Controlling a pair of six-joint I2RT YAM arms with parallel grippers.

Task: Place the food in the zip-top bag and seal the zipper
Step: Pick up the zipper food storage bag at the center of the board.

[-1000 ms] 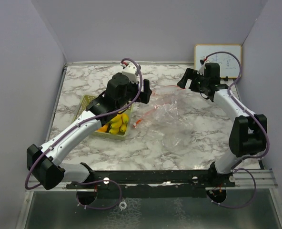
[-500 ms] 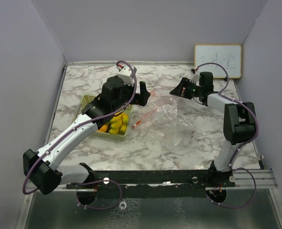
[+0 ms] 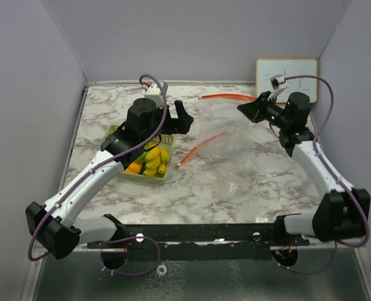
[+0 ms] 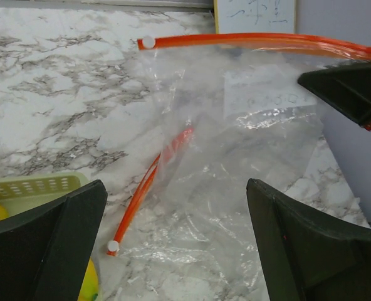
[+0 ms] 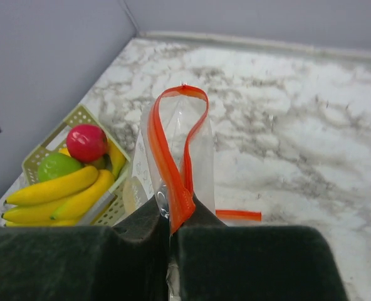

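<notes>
The clear zip-top bag (image 3: 232,147) lies spread on the marble. My right gripper (image 3: 253,109) is shut on one end of its red-orange zipper (image 3: 226,96) and holds that strip raised at the back. In the right wrist view the pads (image 5: 141,244) pinch the zipper (image 5: 176,188). The bag's other zipper strip (image 3: 199,148) rests on the table. The food (image 3: 152,160), yellow bananas with a red ball (image 5: 86,142) and a green piece (image 5: 57,166), sits in the pale green tray (image 3: 116,133). My left gripper (image 3: 180,118) hovers open beside the tray, over the bag's left edge (image 4: 235,188), holding nothing.
A small whiteboard (image 3: 286,79) leans on the back wall at the right, just behind my right gripper. Grey walls close in the marble table (image 3: 248,188) on three sides. My left arm (image 3: 91,179) crosses above the tray's far left side.
My right gripper has shut on the zipper's end and pulled it up, stretching the bag's mouth. The left gripper has drifted slightly left and stays open.
</notes>
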